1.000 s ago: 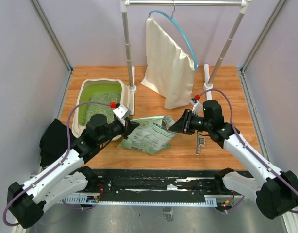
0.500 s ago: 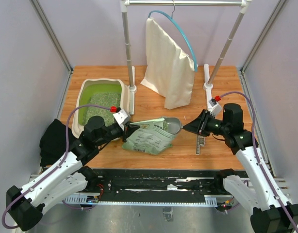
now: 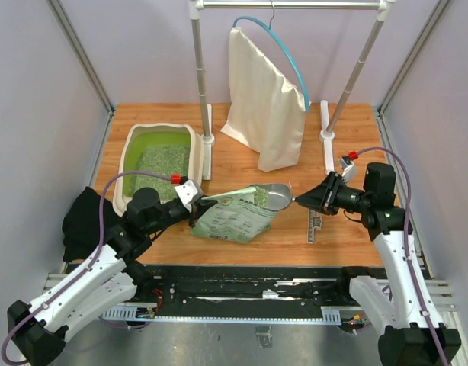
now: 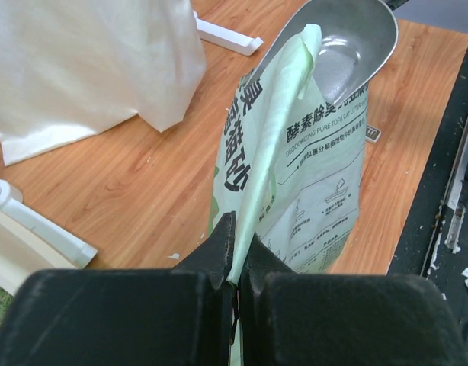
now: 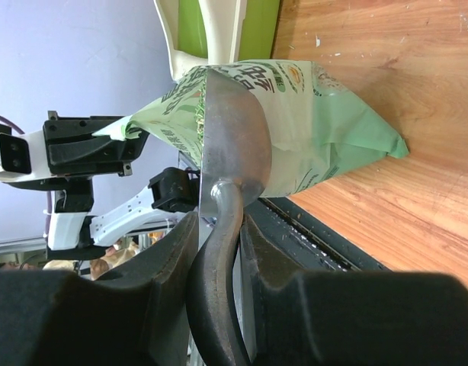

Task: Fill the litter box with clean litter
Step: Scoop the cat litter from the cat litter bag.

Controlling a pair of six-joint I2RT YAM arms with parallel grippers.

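Two arms meet over a green bag (image 3: 232, 217) lying at the centre of the frame. The left gripper (image 4: 235, 238) pinches the bag's upper edge tight between its jaws. The right gripper (image 5: 217, 229) clamps the handle of a metal scoop (image 3: 274, 198), whose bowl sits at the bag's mouth. At upper left, the litter box (image 3: 158, 127) holds clean litter (image 3: 164, 162).

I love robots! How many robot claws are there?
2. The left gripper pinches the edge of the green bag; the right gripper holds the handle of the metal scoop.
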